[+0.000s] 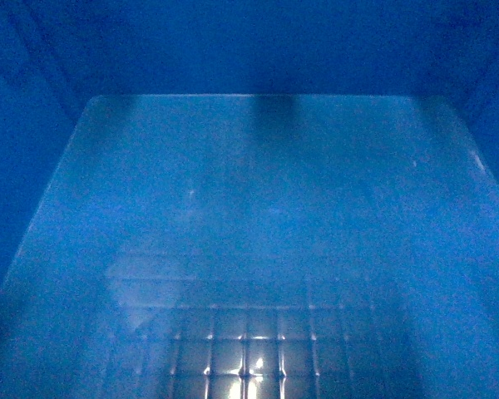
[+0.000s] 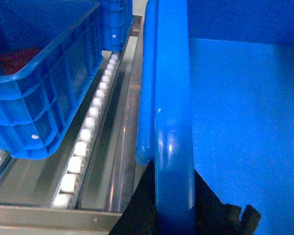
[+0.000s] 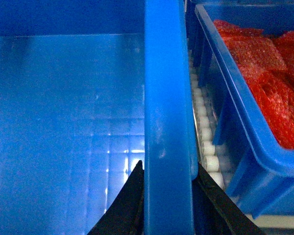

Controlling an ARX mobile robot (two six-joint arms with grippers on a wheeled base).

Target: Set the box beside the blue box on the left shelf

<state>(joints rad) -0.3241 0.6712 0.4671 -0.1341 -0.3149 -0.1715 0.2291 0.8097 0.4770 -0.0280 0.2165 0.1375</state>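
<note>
The box's glossy grid-embossed floor (image 1: 249,233) fills the head view, and neither gripper shows there. In the left wrist view my left gripper (image 2: 172,169) is shut on the box's thick left rim (image 2: 174,98), one black finger on each side. My right gripper (image 3: 169,164) is likewise shut on the right rim (image 3: 166,98). White rollers (image 2: 90,122) of the left shelf run beside the box. Another blue box (image 2: 54,88) sits on them to the left, a gap away. Whether the held box rests on the shelf is hidden.
On the right, a further blue crate (image 3: 245,122) holding red mesh (image 3: 264,78) stands close to the held box, with a roller strip (image 3: 203,132) between them. A metal rail (image 2: 122,127) and the shelf's front bar (image 2: 49,215) lie below the left rim.
</note>
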